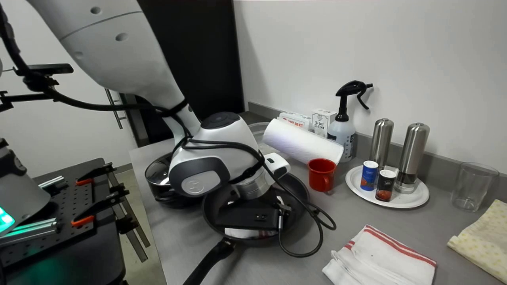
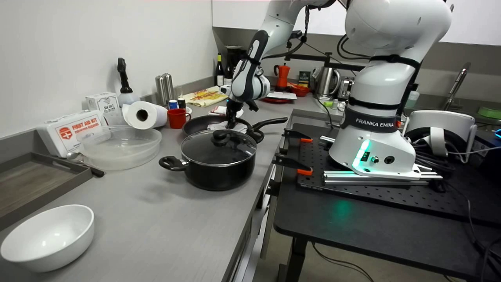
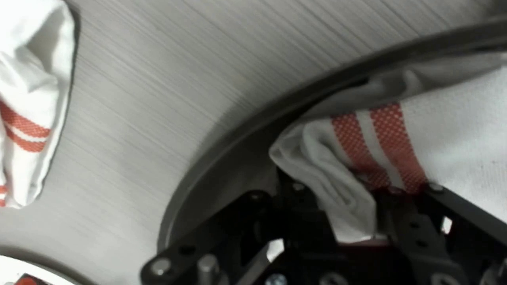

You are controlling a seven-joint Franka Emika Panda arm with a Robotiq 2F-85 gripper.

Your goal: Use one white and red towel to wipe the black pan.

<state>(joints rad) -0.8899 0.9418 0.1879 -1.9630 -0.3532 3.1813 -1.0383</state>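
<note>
Black fingers (image 3: 412,233) pinch the bunched, red-striped white towel (image 3: 439,130).

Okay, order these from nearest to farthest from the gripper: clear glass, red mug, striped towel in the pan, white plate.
In an exterior view, from the gripper:
1. Striped towel, held in the black pan
2. Red mug, right of the pan
3. White plate, right of the mug
4. Clear glass, right of the plate
</note>
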